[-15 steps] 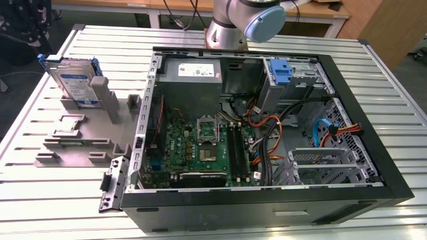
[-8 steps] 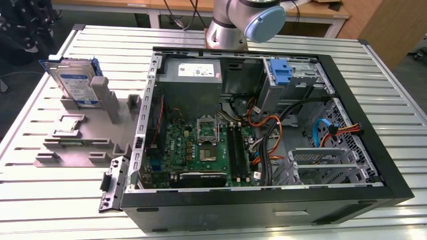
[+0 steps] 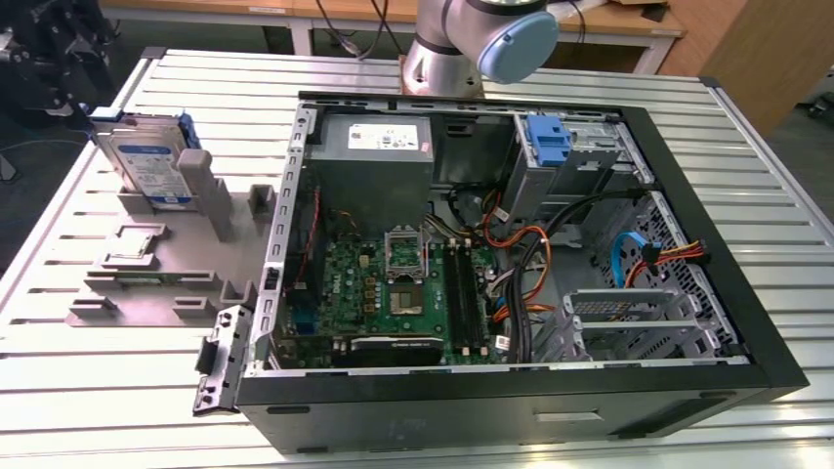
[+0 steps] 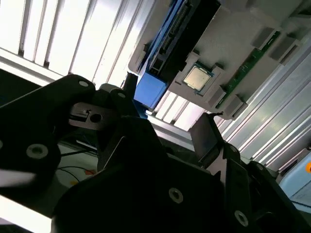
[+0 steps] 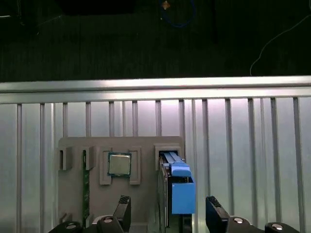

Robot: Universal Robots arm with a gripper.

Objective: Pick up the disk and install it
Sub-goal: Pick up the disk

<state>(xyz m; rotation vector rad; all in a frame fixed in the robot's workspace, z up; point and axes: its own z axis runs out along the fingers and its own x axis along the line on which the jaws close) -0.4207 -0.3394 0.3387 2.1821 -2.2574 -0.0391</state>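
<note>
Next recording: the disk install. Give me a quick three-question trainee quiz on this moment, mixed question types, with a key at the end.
1. True or false: the disk already sits inside the computer case.
2. Multiple choice: in the first wrist view, the gripper is
A) shut on the disk
B) open, with the disk seen between its fingers
C) shut on a cable
3. Short answer: which small square part lies on the grey holder, beside the upright disk?

Key
1. False: it stands upright in the grey holder, outside the case.
2. B
3. The processor chip.
</note>
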